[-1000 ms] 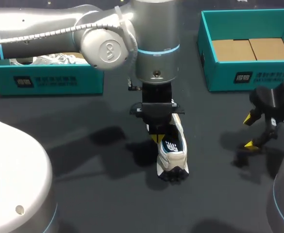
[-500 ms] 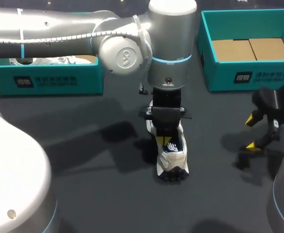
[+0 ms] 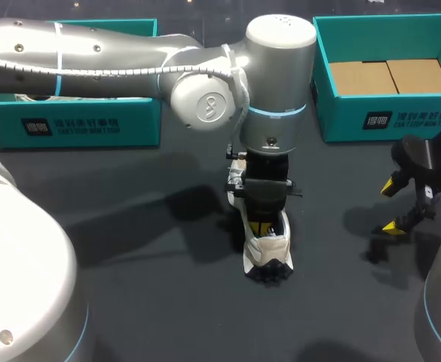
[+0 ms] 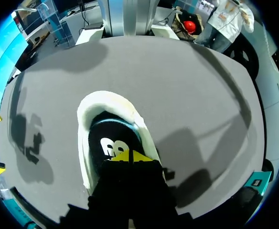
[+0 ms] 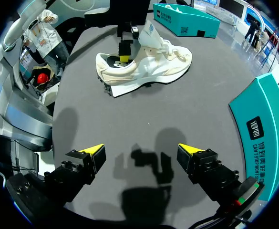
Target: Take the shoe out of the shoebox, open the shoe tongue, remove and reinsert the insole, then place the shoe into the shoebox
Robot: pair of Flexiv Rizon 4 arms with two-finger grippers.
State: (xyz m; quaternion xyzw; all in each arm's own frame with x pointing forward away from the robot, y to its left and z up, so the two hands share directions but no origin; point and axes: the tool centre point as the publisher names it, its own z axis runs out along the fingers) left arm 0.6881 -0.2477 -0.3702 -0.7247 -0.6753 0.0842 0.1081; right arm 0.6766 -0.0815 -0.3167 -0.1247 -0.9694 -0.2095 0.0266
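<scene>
A white and cream sneaker (image 3: 270, 253) lies in the middle of the dark table, heel toward the near edge. My left gripper (image 3: 262, 226) stands straight above it, shut, its yellow tips (image 4: 129, 156) together and down inside the shoe's opening on the black insole (image 4: 108, 145). From the right wrist view the shoe (image 5: 151, 67) is side-on, its tongue (image 5: 149, 32) raised, and the left gripper (image 5: 124, 57) sits at the heel opening. My right gripper (image 3: 396, 205) hangs open at the right, well apart from the shoe, with nothing between its fingers (image 5: 141, 149).
An open teal shoebox (image 3: 356, 113) with a cardboard floor stands at the back right. A second teal box (image 3: 77, 124) stands at the back left, partly hidden by my left arm. The right box's wall (image 5: 263, 129) is close beside my right gripper.
My left arm has swung right and toward the near edge, and its shut gripper has come down from above the shoe into its opening. The right arm has stayed put.
</scene>
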